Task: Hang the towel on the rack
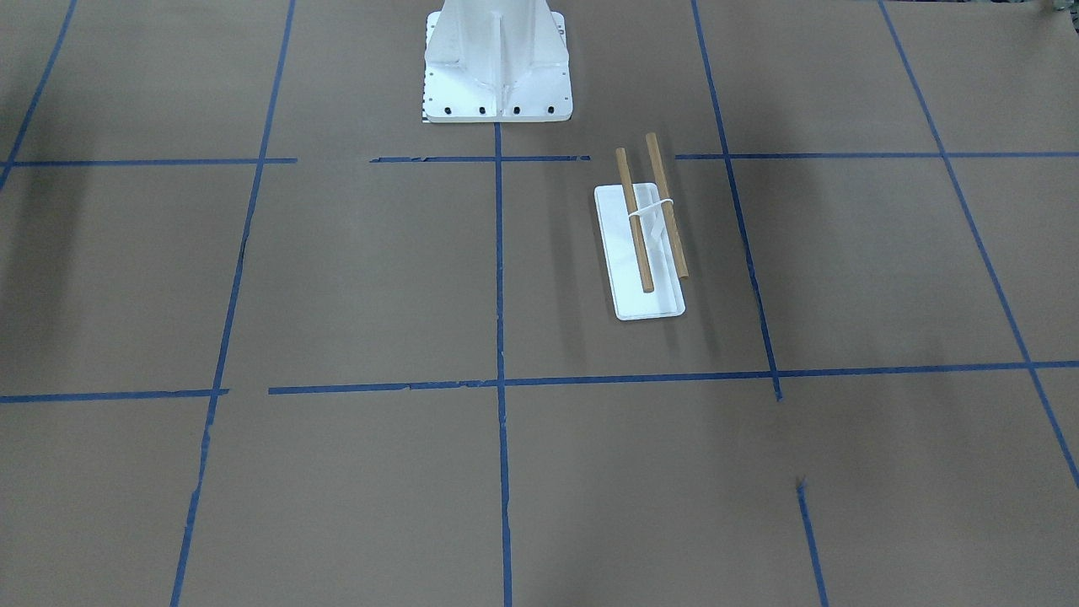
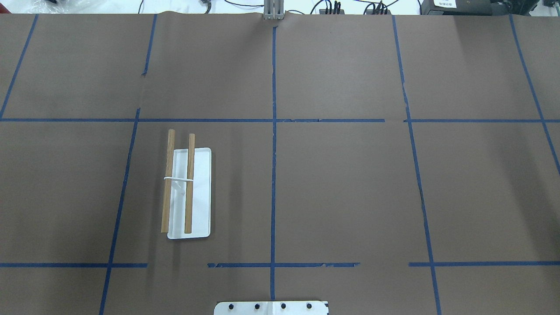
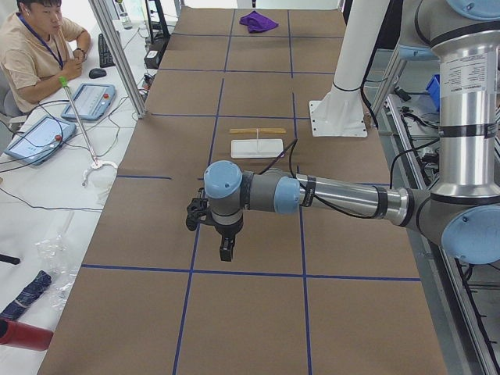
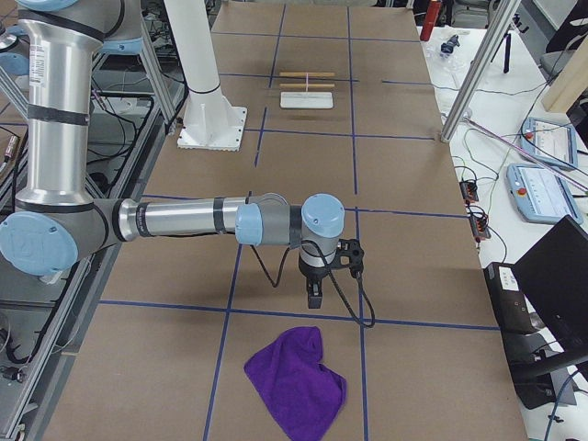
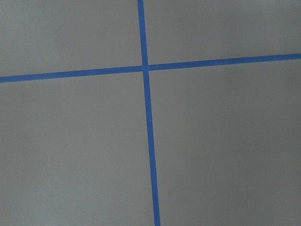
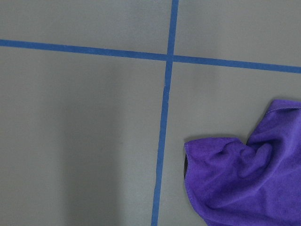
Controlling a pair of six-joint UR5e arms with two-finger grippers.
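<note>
At the right end of the worktop (image 4: 404,184), the towel (image 4: 296,381) lies in a loose purple heap with bunched folds. It's soft cloth, nothing rigid to grab. The right claw (image 4: 315,298) hangs pointing down just beside it, not over it; its wrist view catches the cloth only in the lower-right corner. My read: it's staged for you to start the pick.

The rack (image 2: 201,192) sits well apart on the robot's left half. Its white tray is flat and its two wooden dowels (image 2: 190,183) are parallel, raised on a wire support and bare, so there's room to drape. The left claw (image 3: 226,251) hangs over bare worktop, clear of the rack. Both claws show only in the side views, so I can't tell if they're open or closed.
</note>
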